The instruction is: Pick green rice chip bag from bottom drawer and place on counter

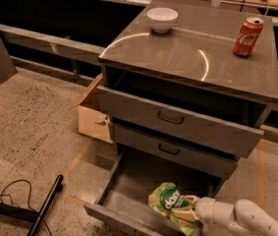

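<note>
The green rice chip bag [167, 201] is a light-green pouch with a dark green round logo. It is tilted above the front right part of the open bottom drawer [128, 188]. My gripper [183, 208] comes in from the lower right on a white arm and is shut on the bag's right side. The counter [178, 50] is the glossy grey-brown cabinet top with a curved light reflection, well above the gripper.
A white bowl [161, 18] and a red soda can [247, 30] stand on the counter. The two upper drawers [178, 122] are partly pulled out above the bottom drawer. A cardboard box [93, 114] sits left of the cabinet. A black pole [45, 205] and cable lie on the floor.
</note>
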`<state>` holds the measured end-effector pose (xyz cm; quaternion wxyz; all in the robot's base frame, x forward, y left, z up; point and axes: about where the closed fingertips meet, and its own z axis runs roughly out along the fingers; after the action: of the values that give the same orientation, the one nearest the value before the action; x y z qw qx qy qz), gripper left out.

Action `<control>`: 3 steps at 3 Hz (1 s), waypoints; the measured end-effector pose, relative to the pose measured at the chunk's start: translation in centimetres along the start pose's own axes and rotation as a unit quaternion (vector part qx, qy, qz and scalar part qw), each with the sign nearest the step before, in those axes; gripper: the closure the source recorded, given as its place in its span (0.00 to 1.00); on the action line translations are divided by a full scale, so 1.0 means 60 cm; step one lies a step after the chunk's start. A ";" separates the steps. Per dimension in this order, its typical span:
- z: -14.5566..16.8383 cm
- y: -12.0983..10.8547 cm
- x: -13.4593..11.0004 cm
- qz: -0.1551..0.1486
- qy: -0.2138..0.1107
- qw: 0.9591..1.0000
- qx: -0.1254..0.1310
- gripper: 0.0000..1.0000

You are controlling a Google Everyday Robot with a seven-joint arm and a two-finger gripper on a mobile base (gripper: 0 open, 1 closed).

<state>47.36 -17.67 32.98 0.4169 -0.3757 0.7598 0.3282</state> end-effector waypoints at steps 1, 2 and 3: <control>-0.042 0.010 -0.088 0.005 -0.045 0.999 -0.020 1.00; -0.094 0.014 -0.191 0.014 -0.079 0.997 -0.023 1.00; -0.094 0.014 -0.192 0.014 -0.079 0.997 -0.023 1.00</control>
<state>48.71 -18.38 45.71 0.4620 -0.3471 0.7223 0.3798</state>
